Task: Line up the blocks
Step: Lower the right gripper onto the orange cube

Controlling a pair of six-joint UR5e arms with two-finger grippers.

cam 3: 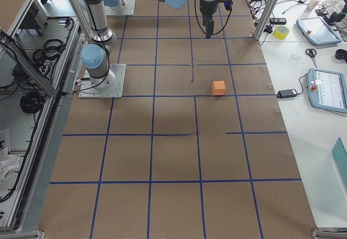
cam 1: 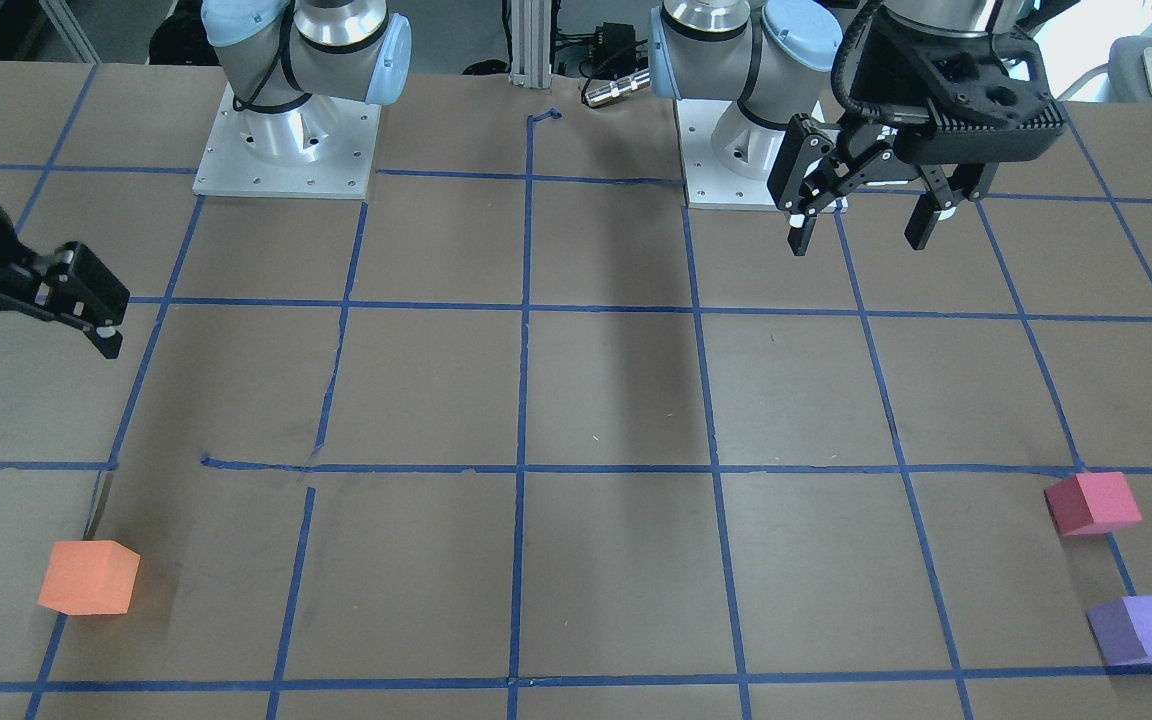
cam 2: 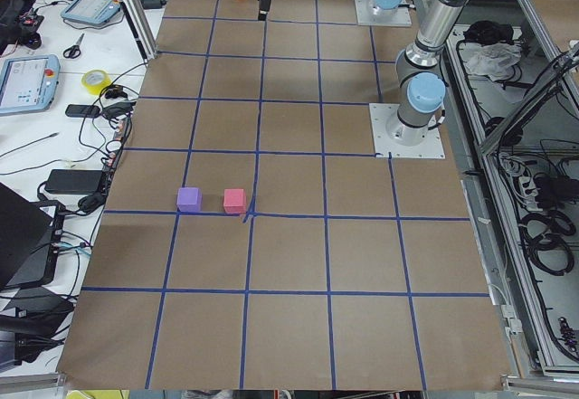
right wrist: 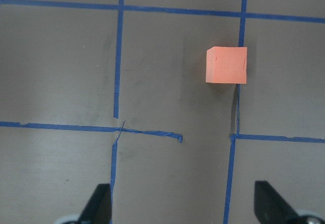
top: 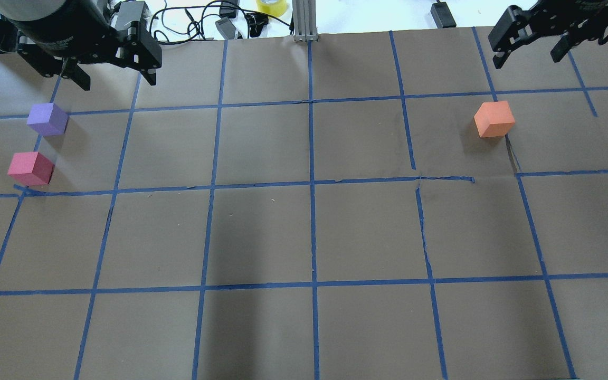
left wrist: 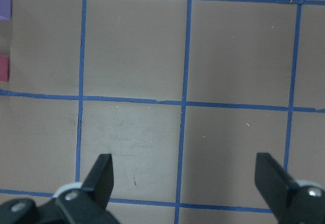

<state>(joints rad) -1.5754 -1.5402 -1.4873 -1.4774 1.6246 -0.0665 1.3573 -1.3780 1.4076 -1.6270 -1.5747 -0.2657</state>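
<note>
Purple block [cam 1: 1141, 630], pinkish-red block [cam 1: 1093, 503], orange block [cam 1: 89, 577]: matte cubes; left gripper [cam 1: 861, 240], right gripper [top: 526, 59] spread.

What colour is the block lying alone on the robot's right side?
Orange. The block shows best in the right wrist-mounted view.

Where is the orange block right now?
Overhead view: the orange block sits alone at right, on a tape line, far from the pinkish-red block and purple block at left.

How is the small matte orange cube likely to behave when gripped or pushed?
The small matte orange cube looks foam-like, so probably light and a little squashy. Its flat faces suggest it would slide rather than roll.
</note>
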